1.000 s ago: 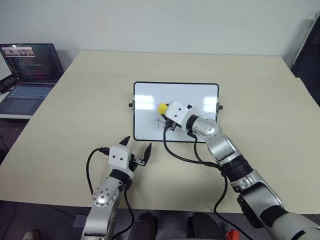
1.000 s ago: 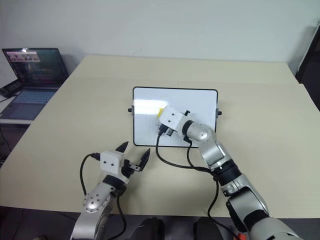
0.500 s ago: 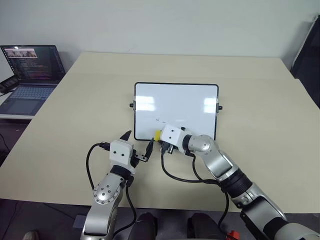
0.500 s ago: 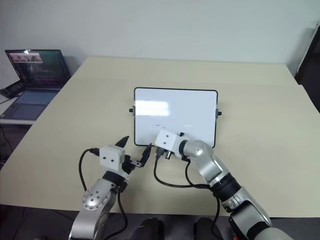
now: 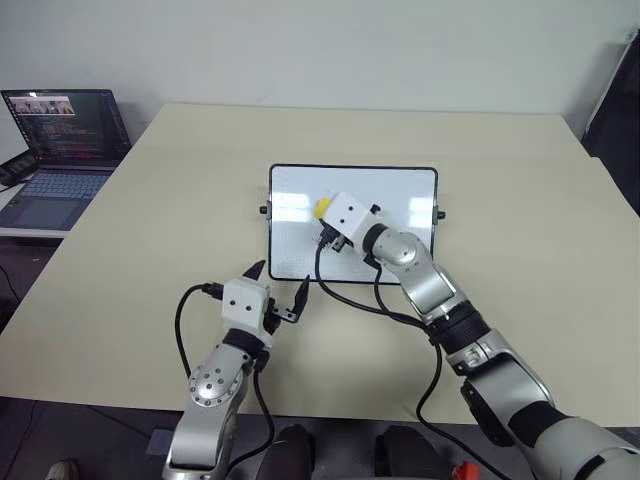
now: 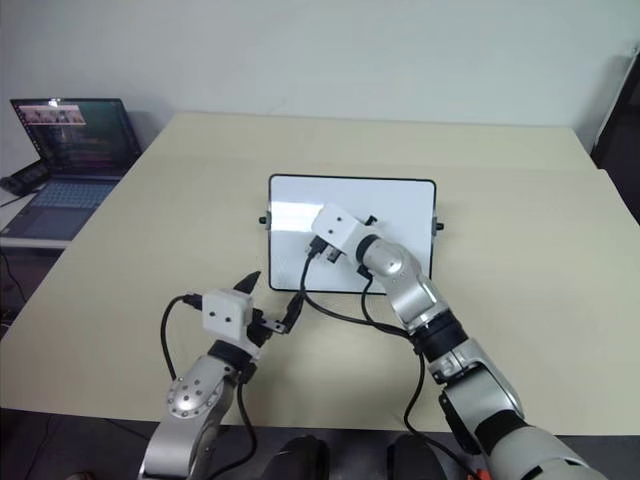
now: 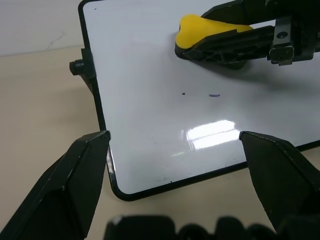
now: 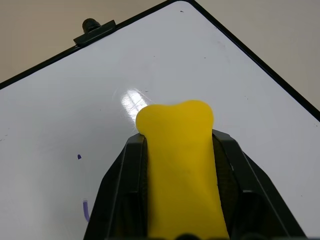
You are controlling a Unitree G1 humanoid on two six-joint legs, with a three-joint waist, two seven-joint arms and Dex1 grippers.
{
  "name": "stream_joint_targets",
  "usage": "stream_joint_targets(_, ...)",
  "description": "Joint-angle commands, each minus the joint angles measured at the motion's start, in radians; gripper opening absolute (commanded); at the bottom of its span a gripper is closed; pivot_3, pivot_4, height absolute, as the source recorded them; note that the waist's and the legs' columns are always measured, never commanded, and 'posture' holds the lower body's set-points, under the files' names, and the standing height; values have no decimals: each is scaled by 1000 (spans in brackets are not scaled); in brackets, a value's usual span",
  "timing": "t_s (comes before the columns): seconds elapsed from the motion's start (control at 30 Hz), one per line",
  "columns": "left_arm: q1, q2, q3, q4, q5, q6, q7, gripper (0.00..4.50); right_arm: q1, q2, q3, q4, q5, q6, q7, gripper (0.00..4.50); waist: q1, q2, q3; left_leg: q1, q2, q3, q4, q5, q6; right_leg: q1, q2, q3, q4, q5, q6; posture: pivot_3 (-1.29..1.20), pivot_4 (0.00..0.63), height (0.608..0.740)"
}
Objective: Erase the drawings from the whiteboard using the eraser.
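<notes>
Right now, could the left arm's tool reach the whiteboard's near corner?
Probably yes: the left tool hangs open just before the whiteboard's near-left corner, with bare table between them.

The right gripper point(image 5: 326, 212) is seen clamped, its arm stretched forward. The left gripper point(image 5: 276, 291) is held level, fingers spread.

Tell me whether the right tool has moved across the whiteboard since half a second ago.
Yes. The right tool, shut on the eraser, has gone from the whiteboard's near edge up toward its far edge.
</notes>
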Motion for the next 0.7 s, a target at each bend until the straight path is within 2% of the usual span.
stream_joint_targets(0.03, -9, 1, 1, -38, 1, 1, 5, 4500, 62, -31, 32, -34, -7, 36, 70, 1363, -1, 0, 0, 0, 0, 0, 0, 0, 0, 0, 0, 0, 0, 0, 0, 0, 150, 740)
stream_joint_targets(0.2, -22, 3, -1, -39, 1, 14, 3, 4500, 120, -70, 137, -111, -22, 49, 225, 1363, -4, 0, 0, 1, 0, 0, 0, 0, 0, 0, 0, 0, 0, 0, 0, 0, 150, 740)
stream_joint_targets(0.37, -20, 3, -2, -42, 0, 18, 1, 4500, 90, -79, 140, -87, -33, 55, 249, 1363, -4, 1, 0, 1, 0, 0, 0, 0, 0, 0, 1, 0, 0, 0, 0, 0, 150, 740)
stream_joint_targets(0.7, -13, 2, -2, -35, 1, 8, 0, 4500, -36, 7, 20, 70, -24, -48, 26, 1363, -2, 1, 0, 0, 0, 0, 0, 0, -1, 0, 0, 0, 1, 0, 0, 0, 150, 740)
